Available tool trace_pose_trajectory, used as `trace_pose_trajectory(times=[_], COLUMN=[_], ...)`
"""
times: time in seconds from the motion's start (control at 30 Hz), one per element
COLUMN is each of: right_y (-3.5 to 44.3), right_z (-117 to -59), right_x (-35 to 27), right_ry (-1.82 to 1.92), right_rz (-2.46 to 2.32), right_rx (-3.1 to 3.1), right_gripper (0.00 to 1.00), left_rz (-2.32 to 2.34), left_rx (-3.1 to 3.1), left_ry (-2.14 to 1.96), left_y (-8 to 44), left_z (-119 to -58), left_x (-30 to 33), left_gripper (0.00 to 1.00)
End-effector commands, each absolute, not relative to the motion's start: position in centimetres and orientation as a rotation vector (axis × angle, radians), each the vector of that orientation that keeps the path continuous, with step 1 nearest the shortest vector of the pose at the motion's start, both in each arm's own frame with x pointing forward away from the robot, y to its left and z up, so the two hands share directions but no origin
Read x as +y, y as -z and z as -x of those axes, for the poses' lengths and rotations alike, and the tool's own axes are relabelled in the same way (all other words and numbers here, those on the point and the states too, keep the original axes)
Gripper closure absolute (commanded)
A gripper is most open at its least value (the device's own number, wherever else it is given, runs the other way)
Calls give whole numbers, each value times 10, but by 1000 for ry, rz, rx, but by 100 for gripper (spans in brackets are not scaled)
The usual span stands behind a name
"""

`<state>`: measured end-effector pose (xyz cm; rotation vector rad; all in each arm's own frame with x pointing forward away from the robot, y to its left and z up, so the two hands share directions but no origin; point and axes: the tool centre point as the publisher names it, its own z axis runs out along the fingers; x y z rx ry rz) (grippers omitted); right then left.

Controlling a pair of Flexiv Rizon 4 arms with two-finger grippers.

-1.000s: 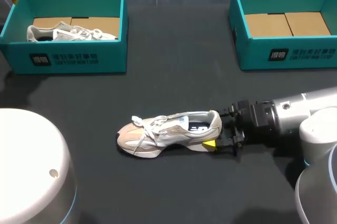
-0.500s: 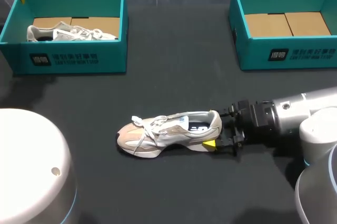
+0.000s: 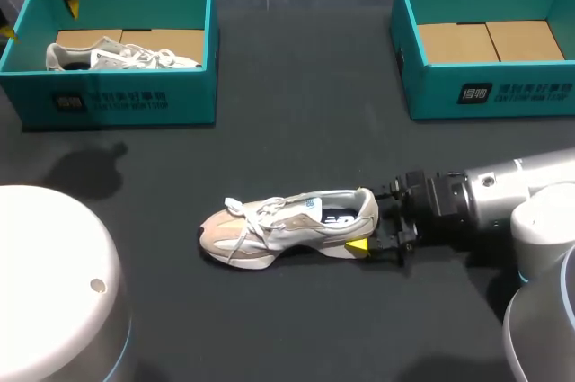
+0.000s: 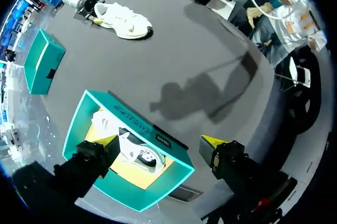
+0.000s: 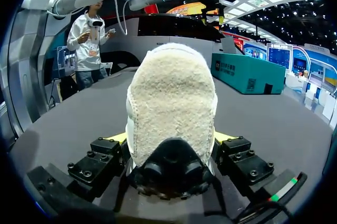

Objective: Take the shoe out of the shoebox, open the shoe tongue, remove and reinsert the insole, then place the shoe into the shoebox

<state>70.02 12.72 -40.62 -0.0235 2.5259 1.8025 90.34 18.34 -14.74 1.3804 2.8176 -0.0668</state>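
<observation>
The right gripper (image 3: 367,220) holds the heel of the shoe (image 3: 269,227) tight between both fingers, on the table (image 3: 296,130). The left gripper (image 4: 158,144) has its fingers spread wide; under them is the shoebox (image 4: 141,124) with a second shoe (image 4: 138,155).

From the shoe (image 3: 287,225), bare table (image 3: 296,85) runs free from 5 o'clock round to 9; at 3 o'clock the right gripper (image 3: 364,218) clamps the heel. The left box (image 3: 117,99) stands at 10 o'clock, the right box (image 3: 485,94) at 2, an open lane between them at 12.
</observation>
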Motion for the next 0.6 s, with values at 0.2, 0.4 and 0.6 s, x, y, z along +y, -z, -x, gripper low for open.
trace_pose_trajectory(times=[0.2,0.4,0.6], right_y=[406,406,406], right_z=[-700,-700,-700], right_x=[127,127,127], right_ry=[-1798,-1798,-1798], right_rz=[24,24,24], right_rx=[2528,2528,2528], right_gripper=[100,100,100], left_rz=[-858,-858,-858], left_rx=[2888,2888,2888], left_ry=[-20,-20,-20], left_y=[145,145,145], left_z=[-877,-877,-877], left_x=[139,139,139], left_gripper=[0,0,0])
